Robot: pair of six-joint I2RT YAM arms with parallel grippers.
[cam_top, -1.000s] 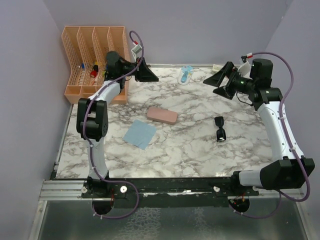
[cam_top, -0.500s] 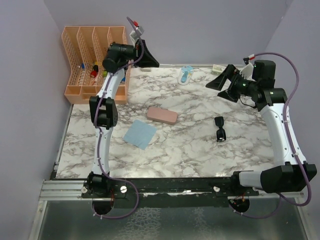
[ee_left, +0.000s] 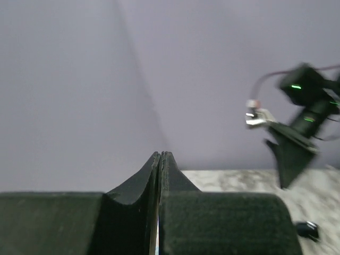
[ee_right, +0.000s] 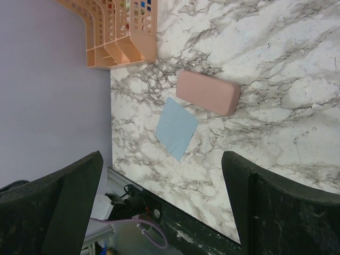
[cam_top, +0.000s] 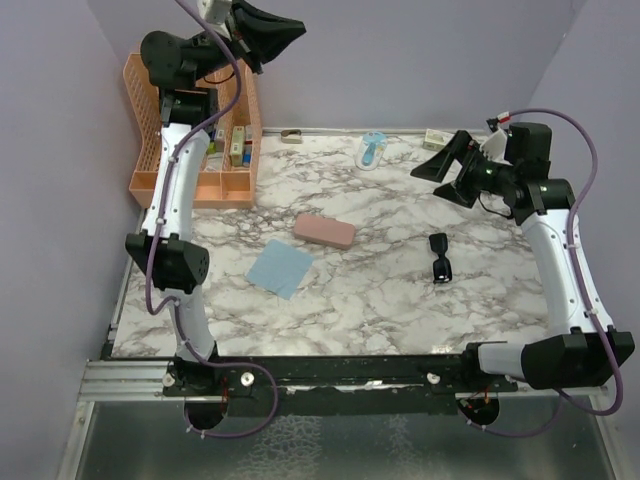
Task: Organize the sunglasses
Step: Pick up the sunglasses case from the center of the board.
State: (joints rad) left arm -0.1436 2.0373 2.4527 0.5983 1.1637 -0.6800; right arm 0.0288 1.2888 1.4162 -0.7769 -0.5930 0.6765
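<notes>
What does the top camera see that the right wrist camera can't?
Only the top camera shows the sunglasses lying on the table, and the left fingers, shut and high up. Only the right wrist camera shows the right fingers up close, spread wide. Both show the pink case, blue cloth and orange organizer.

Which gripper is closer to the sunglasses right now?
Right. The right gripper hangs open over the table just behind the sunglasses. The left gripper is shut, high up near the orange organizer at the far left, well away.
</notes>
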